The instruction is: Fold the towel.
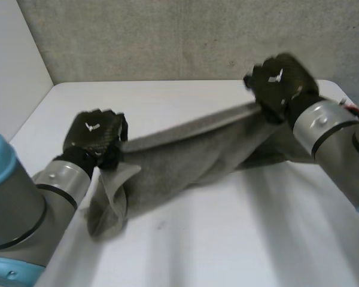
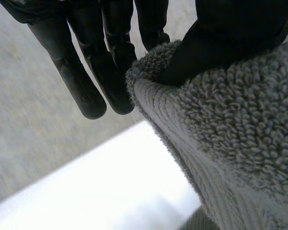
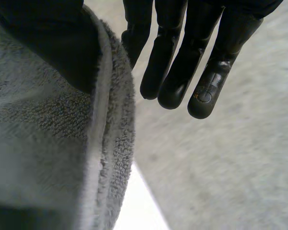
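Fold looks underway: left hand [image 1: 94,134] & right hand [image 1: 281,81] each pinch a towel [image 1: 185,158] corner w/ thumb, edge taut over bench [image 1: 239,239]. Next, prob: lay edge across, evenly.

The left hand [image 1: 94,137] and right hand [image 1: 280,82] are black with small white marks; grey arms [image 1: 63,179] bear light-blue caps [image 1: 0,160]

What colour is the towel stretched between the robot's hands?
Plain grey; the towel shows best in the head view.

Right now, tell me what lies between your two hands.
The towel: its edge runs stretched from the left hand to the right hand, seen in the head view.
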